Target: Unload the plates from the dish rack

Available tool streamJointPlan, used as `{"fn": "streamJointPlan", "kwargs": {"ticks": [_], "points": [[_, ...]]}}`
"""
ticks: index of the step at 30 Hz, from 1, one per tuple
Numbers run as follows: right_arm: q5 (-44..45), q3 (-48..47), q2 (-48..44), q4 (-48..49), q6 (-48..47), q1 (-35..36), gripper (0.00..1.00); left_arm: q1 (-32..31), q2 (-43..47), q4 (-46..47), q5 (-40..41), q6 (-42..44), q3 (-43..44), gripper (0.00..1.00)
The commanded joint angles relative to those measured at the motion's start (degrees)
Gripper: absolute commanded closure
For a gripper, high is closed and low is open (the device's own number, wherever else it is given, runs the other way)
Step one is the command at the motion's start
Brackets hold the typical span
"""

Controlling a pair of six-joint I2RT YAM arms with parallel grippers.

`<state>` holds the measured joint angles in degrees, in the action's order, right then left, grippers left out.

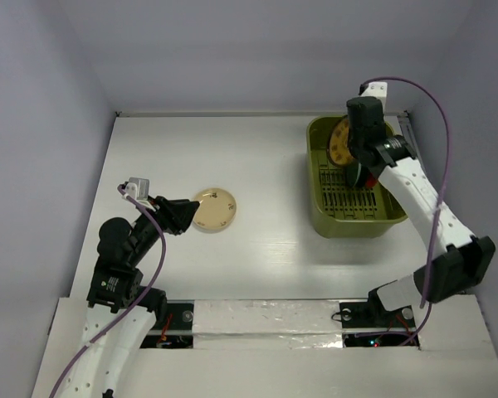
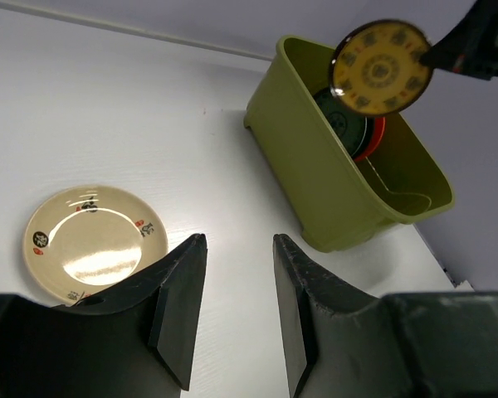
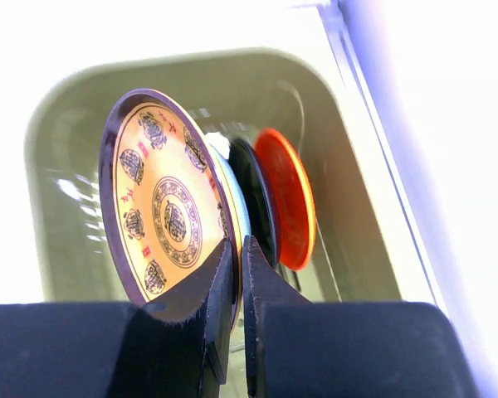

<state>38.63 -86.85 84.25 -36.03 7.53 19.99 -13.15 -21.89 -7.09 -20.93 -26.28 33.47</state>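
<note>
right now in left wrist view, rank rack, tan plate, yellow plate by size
1. rack
2. tan plate
3. yellow plate, though it is farther from the camera, so the two plates may really match

Shows a white tabletop (image 1: pixel 257 166), closed in at the back and both sides by pale lavender-grey walls (image 1: pixel 232 50). Takes soft, even light. Ends nearside in a shiny taped strip (image 1: pixel 266 313).

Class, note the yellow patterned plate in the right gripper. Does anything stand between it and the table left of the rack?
Nothing visible does. The yellow patterned plate, pinched by the right gripper, hangs above the dish rack rim; the tan plate lies farther left.
</note>
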Motion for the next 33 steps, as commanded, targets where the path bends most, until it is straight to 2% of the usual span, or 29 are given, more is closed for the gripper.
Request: {"fn": "streamJointPlan", "kwargs": {"ticks": [1,4,9,12,16,20,23,27,33], "points": [[-1.90,-4.03,-6.72,2.36,0.29,3.81,1.00,-0.30,0.36,2.61,-0.61,0.00,0.89,0.65],[-1.01,-5.69,-7.78,2.81,0.82,7.42,1.00,-0.30,0.27,2.61,-0.69,-0.08,0.80,0.65],[-10.93,-5.27,-4.80,8.86,5.12,17.18,1.00,-0.30,0.18,2.52,-0.34,0.00,0.80,0.65],[-19.19,-2.64,-0.50,16.24,9.25,21.56,1.00,-0.30,0.18,2.26,0.10,0.00,0.98,0.65],[-23.16,-1.31,8.97,23.71,15.30,26.76,1.00,-0.30,-0.08,2.26,0.19,-0.08,0.98,0.65],[-31.40,-2.09,17.93,31.80,21.37,28.88,1.00,-0.30,-0.26,2.26,0.10,-0.08,0.98,0.65],[-33.44,-3.32,22.44,34.53,26.11,30.02,1.00,-0.30,-0.17,2.35,0.10,-0.08,0.89,0.65],[-33.80,-2.36,27.45,37.07,30.78,30.02,1.00,-0.30,-0.08,2.35,0.01,-0.08,0.89,0.65],[-31.25,4.14,27.81,40.51,33.86,30.02,1.00,-0.30,0.00,2.52,-0.34,-0.09,0.80,0.65]]}}
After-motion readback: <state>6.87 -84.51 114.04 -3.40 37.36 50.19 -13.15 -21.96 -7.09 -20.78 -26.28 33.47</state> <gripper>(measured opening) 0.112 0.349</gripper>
